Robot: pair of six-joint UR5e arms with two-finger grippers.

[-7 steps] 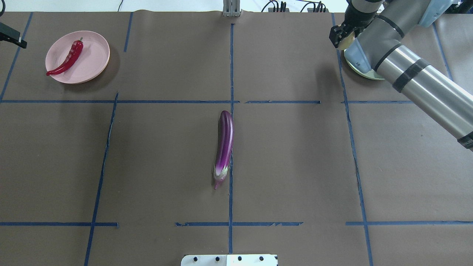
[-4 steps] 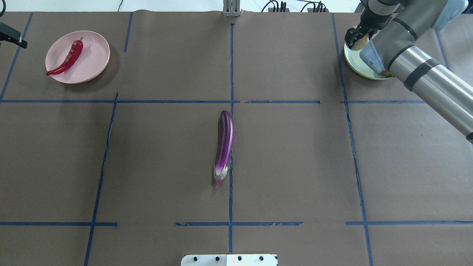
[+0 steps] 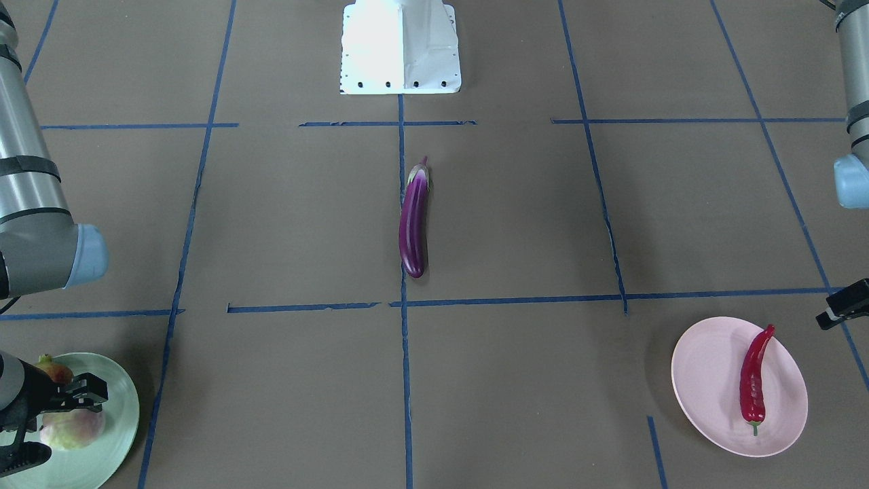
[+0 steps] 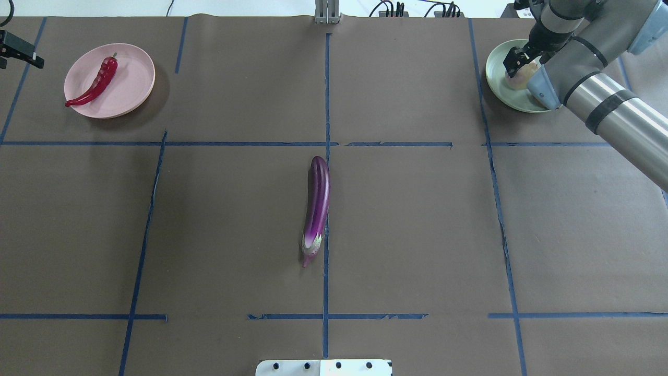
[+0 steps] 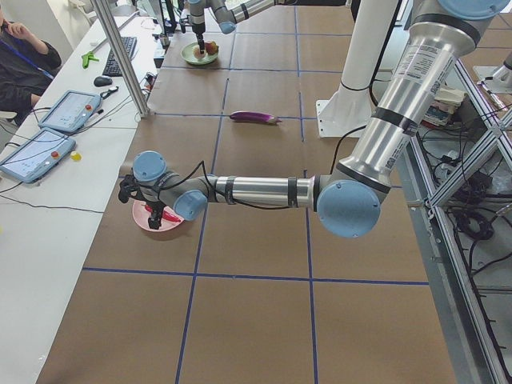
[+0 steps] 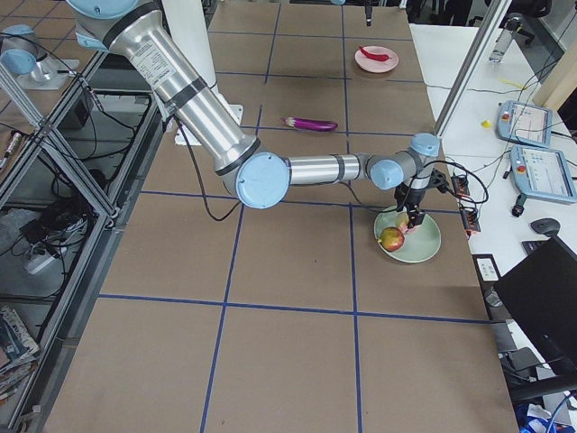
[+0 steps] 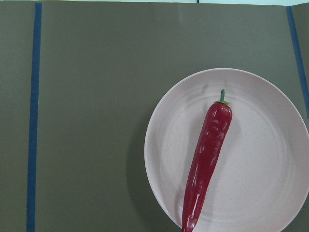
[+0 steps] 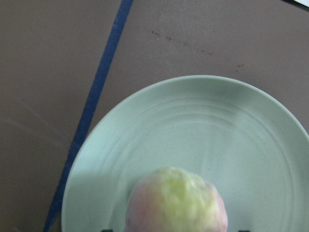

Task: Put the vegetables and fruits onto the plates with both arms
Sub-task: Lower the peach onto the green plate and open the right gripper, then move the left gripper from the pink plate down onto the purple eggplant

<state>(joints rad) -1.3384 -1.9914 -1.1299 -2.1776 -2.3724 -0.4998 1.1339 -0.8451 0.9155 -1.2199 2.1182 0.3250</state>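
Note:
The purple eggplant (image 4: pixel 317 206) lies alone at the table's middle, also in the front view (image 3: pixel 413 224). The red chili pepper (image 4: pixel 96 83) lies on the pink plate (image 4: pixel 135 83), clear in the left wrist view (image 7: pixel 205 164). My left gripper (image 4: pixel 21 52) hangs beside that plate at the view's edge and holds nothing. My right gripper (image 3: pixel 61 424) is opening around the pale peach-like fruit (image 3: pixel 75 431) low over the mint green plate (image 3: pixel 102 448). The dark red fruit (image 6: pixel 391 239) sits on that plate beside it. The right wrist view shows the peach (image 8: pixel 176 203) above the plate (image 8: pixel 203 121).
The white base block (image 4: pixel 323 367) stands at the near edge. Blue tape lines cross the brown table cover. A metal post (image 4: pixel 327 13) stands at the far edge. In the exterior left view an operator (image 5: pixel 24 48) sits by a side table with tablets.
My right gripper has carried the peach to the right, from beside the mint green plate to over it. The eggplant, the chili and the pink plate have not moved.

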